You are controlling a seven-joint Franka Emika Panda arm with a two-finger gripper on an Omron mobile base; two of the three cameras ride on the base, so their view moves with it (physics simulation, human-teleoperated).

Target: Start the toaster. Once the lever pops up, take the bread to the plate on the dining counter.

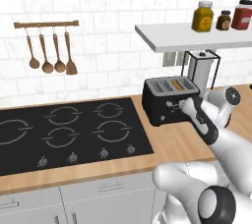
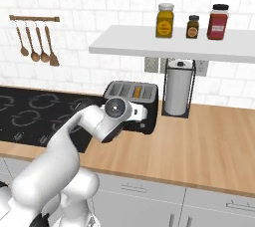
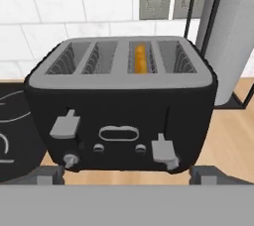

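facing toaster (image 3: 121, 106) (tool (image 3: 127, 174) close)

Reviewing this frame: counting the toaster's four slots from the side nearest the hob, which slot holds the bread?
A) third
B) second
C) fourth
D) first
A: in the hand view the orange-brown bread sits in the third slot of the toaster counting from the hob side, and the other three slots look empty.

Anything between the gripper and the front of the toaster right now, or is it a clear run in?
Nothing in between. In the hand view the open gripper faces the toaster head-on, with just a strip of bare wooden worktop under the gap.
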